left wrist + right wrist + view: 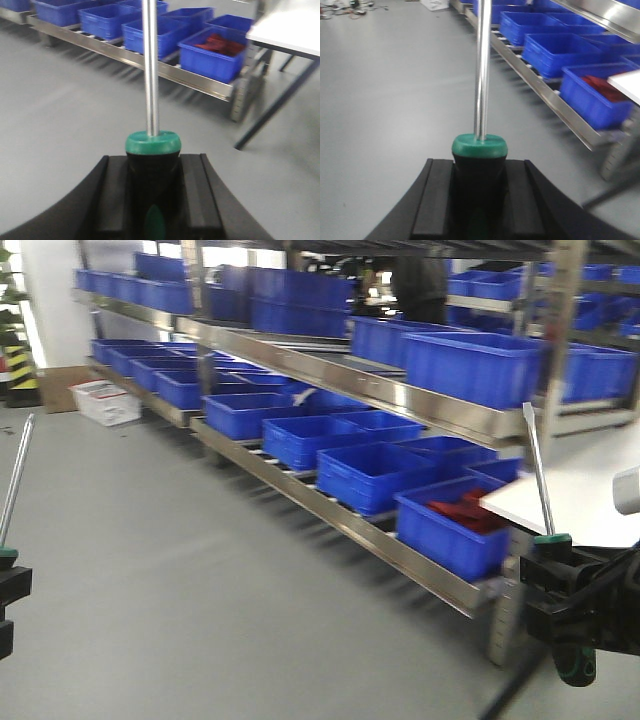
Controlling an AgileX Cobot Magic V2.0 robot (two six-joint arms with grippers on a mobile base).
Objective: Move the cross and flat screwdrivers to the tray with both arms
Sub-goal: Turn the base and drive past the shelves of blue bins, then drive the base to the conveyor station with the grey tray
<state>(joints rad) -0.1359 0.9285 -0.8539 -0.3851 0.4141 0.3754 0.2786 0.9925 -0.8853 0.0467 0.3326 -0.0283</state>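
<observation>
Step in hand, as judged: carry phase, both tools already lifted.

The left end effector (152, 200) is closed on the black handle of the left screwdriver (150, 75), with the shaft upright above the green collar. The right end effector (479, 200) is likewise clamped on the right screwdriver (482, 65). Its tip appears flattened in the front view.

Both tools are held in the air over the floor (180, 570). The tray is not seen in any view.

Next move, as judged: the tray is to be found, both arms brought over it, and the shafts laid near level before release, lest the tools roll.

Surroundings: grey floor, steel rack (330, 502) of blue crates (370, 475), and a white bench (575, 495) corner at right.
</observation>
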